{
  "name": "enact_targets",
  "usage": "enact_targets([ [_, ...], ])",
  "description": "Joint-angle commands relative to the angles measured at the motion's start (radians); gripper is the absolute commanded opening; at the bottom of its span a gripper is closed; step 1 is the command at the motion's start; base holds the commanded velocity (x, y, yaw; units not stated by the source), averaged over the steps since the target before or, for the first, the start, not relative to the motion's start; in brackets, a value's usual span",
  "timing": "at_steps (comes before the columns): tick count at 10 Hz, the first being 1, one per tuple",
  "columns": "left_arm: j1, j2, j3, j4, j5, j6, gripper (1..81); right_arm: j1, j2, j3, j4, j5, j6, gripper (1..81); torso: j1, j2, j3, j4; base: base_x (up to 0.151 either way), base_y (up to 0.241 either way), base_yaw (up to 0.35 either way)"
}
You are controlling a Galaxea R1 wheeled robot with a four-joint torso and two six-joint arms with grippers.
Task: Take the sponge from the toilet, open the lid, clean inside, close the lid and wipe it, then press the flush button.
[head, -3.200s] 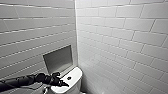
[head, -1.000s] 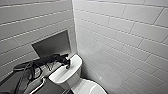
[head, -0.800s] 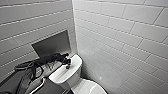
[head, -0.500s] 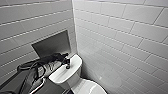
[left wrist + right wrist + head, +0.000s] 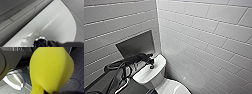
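Note:
My left arm reaches across the white tank top [image 5: 159, 63], and my left gripper [image 5: 151, 65] points down onto its middle, shut. In the left wrist view the flush button [image 5: 40, 42], dark with a shiny ring, lies directly beside the dark fingertip [image 5: 58, 44]; I cannot tell whether they touch. The yellow sponge [image 5: 50, 69] looms large in the right wrist view, with my right gripper [image 5: 52, 92] shut on its pinched end. The white lid [image 5: 175, 88] lies just below the tank at the picture's lower edge.
Grey tiled walls meet in a corner right behind the toilet. A dark recessed panel [image 5: 136, 45] sits in the wall above the tank. A dark tiled floor [image 5: 77, 69] lies under the sponge.
Since three seconds ago the camera has shifted and my left arm has come over the tank top. Over the last second the gripper has sunk slightly toward the tank.

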Motion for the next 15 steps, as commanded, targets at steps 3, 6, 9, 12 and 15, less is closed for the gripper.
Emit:
enact_targets([
  [3, -0.145, 0.007, -0.049, 0.061, 0.022, 0.015, 1.0, -0.007, -0.012, 0.03, 0.007, -0.075, -0.003, 1.0, 0.0, 0.0, 0.0, 0.0, 0.0, 0.0, 0.0],
  [6, -0.111, 0.016, -0.049, 0.063, 0.018, 0.015, 1.0, -0.013, -0.01, 0.033, 0.007, -0.075, -0.005, 1.0, 0.0, 0.0, 0.0, 0.0, 0.0, 0.0, 0.0],
  [9, -0.033, 0.045, -0.065, 0.091, -0.035, 0.015, 1.0, -0.015, -0.009, 0.042, 0.005, -0.075, -0.006, 1.0, 0.0, 0.0, 0.0, 0.0, 0.0, 0.0, 0.0],
  [12, -0.002, 0.064, -0.065, 0.095, -0.028, 0.015, 1.0, -0.012, 0.008, 0.038, 0.001, -0.075, -0.008, 1.0, 0.0, 0.0, 0.0, 0.0, 0.0, 0.0, 0.0],
  [15, -0.007, 0.061, -0.065, 0.092, -0.021, 0.015, 1.0, -0.015, 0.008, 0.026, 0.002, -0.075, -0.006, 1.0, -0.001, 0.0, 0.0, 0.0, 0.0, 0.0, 0.0],
])
